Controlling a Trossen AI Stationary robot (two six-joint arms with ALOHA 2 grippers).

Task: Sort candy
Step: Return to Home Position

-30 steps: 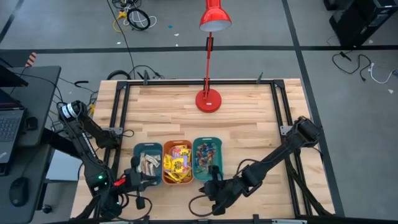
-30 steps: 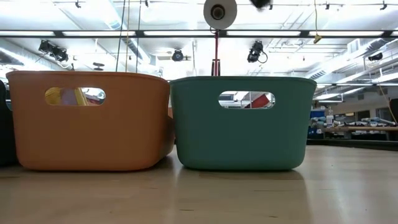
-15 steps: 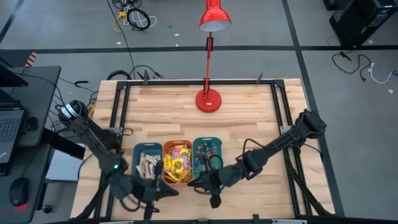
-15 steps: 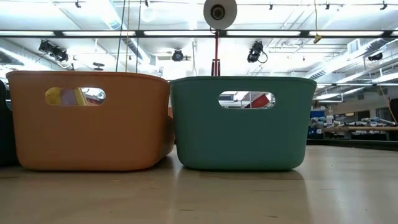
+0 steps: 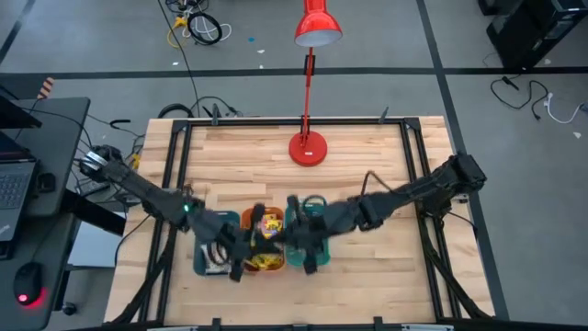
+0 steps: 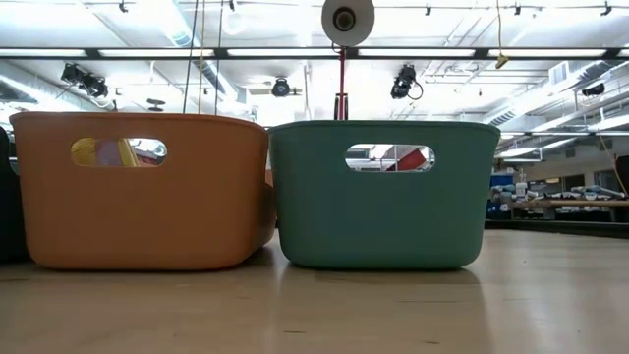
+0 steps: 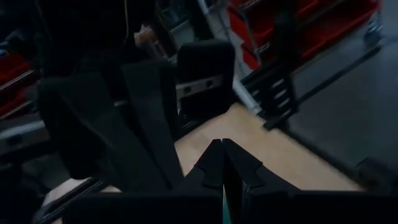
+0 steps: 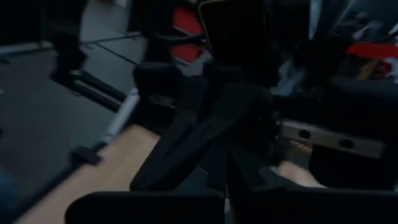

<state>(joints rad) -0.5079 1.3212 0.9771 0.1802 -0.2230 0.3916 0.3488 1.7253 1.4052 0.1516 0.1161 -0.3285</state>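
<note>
Left gripper [image 5: 235,265] hangs clenched over the edge where the blue bin [image 5: 204,265] meets the orange bin [image 6: 138,206]; right gripper [image 5: 310,261], clenched too, hangs over the teal bin [image 6: 383,216] beside it. Yellow candy packets [image 5: 265,263] lie in the orange bin
</note>
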